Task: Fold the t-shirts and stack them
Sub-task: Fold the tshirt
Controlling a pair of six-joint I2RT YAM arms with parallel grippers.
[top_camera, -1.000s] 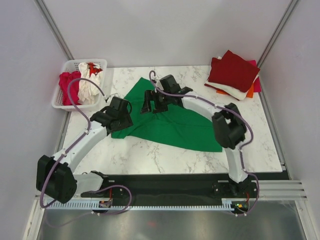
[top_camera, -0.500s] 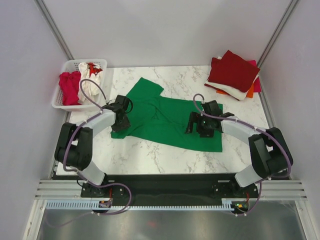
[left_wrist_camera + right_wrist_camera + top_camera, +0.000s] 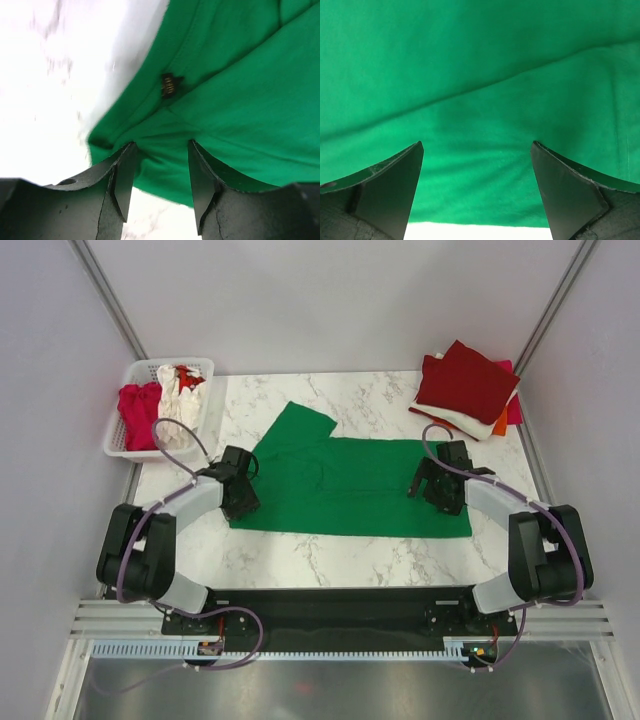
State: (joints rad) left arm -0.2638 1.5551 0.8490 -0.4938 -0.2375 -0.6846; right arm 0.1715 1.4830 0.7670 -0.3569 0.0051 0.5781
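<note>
Pale grey walls (image 3: 330, 300) are closing in a white marble table (image 3: 330, 552). A bright green t-shirt (image 3: 350, 490) is lying spread flat across the table's middle. Folded t-shirts (image 3: 467, 380) are sitting stacked at the far right corner, a dark red one on top. A white basket (image 3: 118, 432) of crumpled shirts is standing at the far left. The left gripper (image 3: 160, 150) is resting at the green shirt's left edge, fingers narrowly parted over the cloth. The right gripper (image 3: 477, 145) is gaping wide over its right end.
</note>
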